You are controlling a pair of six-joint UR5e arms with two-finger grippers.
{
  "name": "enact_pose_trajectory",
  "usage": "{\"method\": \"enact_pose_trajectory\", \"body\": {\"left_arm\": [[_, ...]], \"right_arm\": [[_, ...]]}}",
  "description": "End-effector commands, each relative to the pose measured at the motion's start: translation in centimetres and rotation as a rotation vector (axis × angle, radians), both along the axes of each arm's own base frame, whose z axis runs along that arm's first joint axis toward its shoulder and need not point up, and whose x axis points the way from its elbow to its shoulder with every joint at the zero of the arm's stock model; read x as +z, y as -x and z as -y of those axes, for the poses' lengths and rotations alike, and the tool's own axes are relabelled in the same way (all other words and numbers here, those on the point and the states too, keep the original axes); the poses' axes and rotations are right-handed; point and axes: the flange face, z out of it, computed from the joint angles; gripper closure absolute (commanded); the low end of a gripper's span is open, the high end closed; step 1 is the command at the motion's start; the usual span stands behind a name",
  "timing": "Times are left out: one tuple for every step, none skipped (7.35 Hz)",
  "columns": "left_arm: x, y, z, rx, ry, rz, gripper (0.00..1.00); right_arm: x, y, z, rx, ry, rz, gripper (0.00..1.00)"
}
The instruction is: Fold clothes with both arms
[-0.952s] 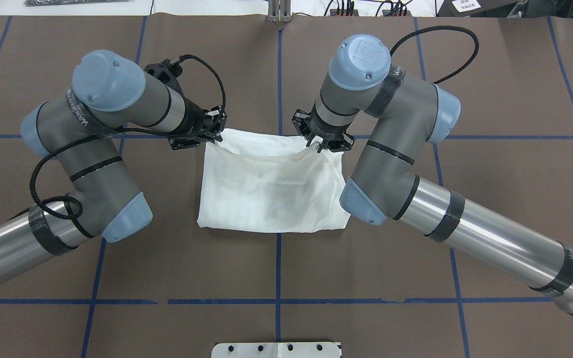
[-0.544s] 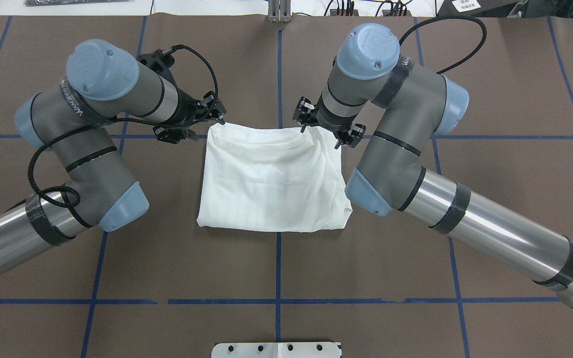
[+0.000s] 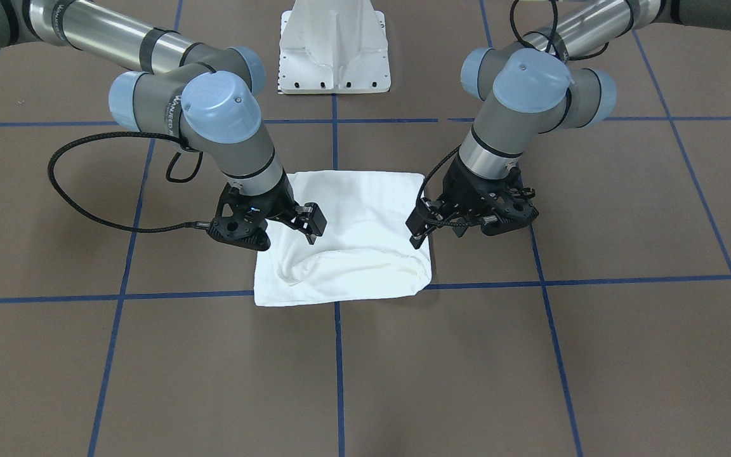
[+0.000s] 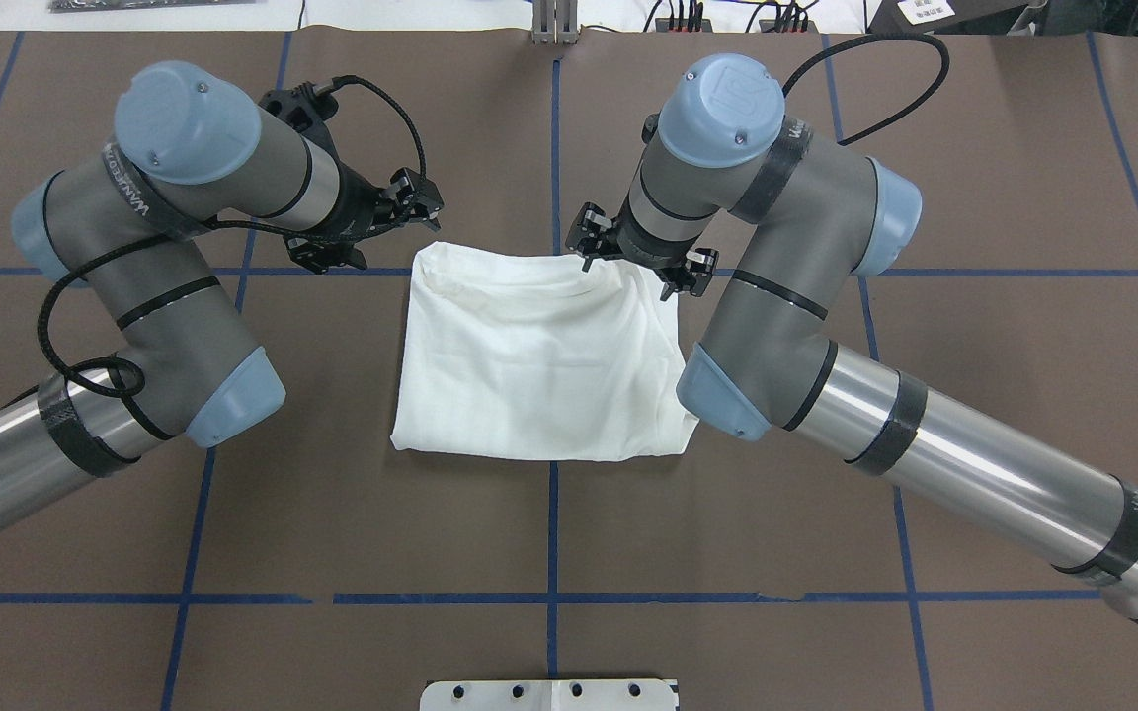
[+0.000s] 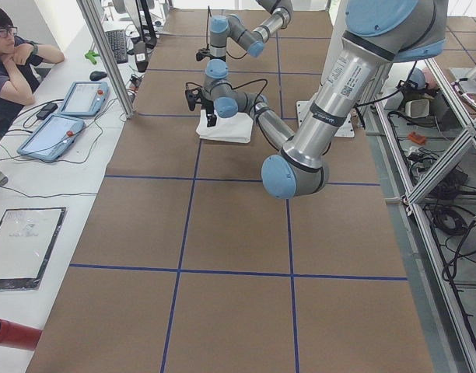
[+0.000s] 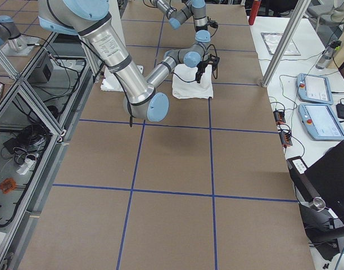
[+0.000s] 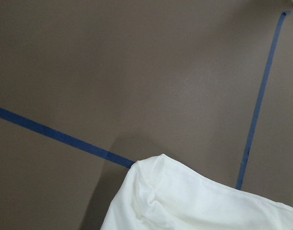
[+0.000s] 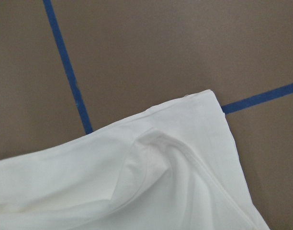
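Note:
The white shirt (image 4: 539,360) lies folded into a rough rectangle at the table's middle, also visible as the shirt (image 3: 353,254). Its far edge is rumpled. My left gripper (image 4: 401,219) hovers open just beyond the shirt's far left corner, clear of the cloth; it appears on the right as the left gripper (image 3: 434,225) in the front-facing view. My right gripper (image 4: 636,257) is open above the far right edge, appearing as the right gripper (image 3: 296,222). Each wrist view shows a free shirt corner (image 7: 185,201) (image 8: 161,182) on the brown table, with no fingers in frame.
Blue tape lines (image 4: 553,533) grid the brown table. The white metal pedestal (image 3: 334,51) stands at the robot's side. A person (image 5: 12,54) sits at a side desk with tablets (image 5: 51,136). The tablets (image 6: 321,121) lie beyond the far edge.
Both grippers let go of the shirt's far edge, opened and drew back; the left moved up and away to the left. The released edge now rests on the table.

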Motion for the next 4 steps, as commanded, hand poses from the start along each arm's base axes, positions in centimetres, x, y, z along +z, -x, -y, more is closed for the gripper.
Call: {"method": "enact_pose_trajectory", "body": {"left_arm": [[1.3,1.7,1.1,0.027,-0.078,0.045,0.0],[1.4,1.7,1.1,0.028,-0.079,0.048,0.0],[1.7,1.7,1.0,0.028,-0.076,0.052,0.0],[1.9,1.7,1.1,0.029,-0.075,0.053,0.0]], "right_arm": [[0.9,4.9,-3.9,-0.101,-0.162,-0.072,0.0],[2.3,6.7,-4.1,-0.136,-0.213,-0.125,0.0],[1.7,8.1,-3.0,-0.145,-0.248,-0.153,0.0],[1.7,9.5,-1.6,-0.173,-0.284,-0.196,0.0]]}}
